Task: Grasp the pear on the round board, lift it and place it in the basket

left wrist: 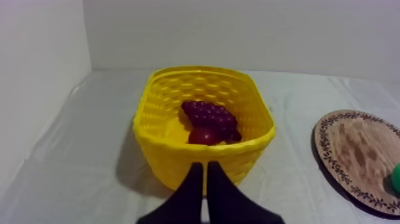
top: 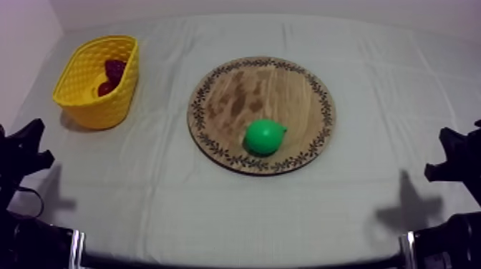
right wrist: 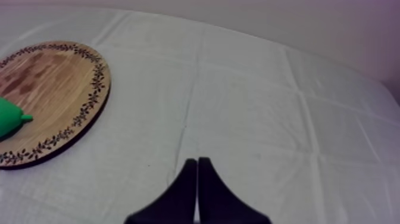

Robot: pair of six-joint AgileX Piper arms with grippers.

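1 pear (top: 265,136), 1 board (top: 250,86), 1 basket (top: 71,80).

A table (top: 215,214) was covered with a creased grey-white cloth (top: 372,107); a yellow woven basket (top: 89,100) was set at its left, and a round wooden board (top: 243,89) (patterned rim) was laid centrally.

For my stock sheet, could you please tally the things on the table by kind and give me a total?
pear: 1, on the board
bunch of grapes: 1, in the basket
small red fruit: 1, in the basket
wooden board: 1
yellow basket: 1
Total: 5
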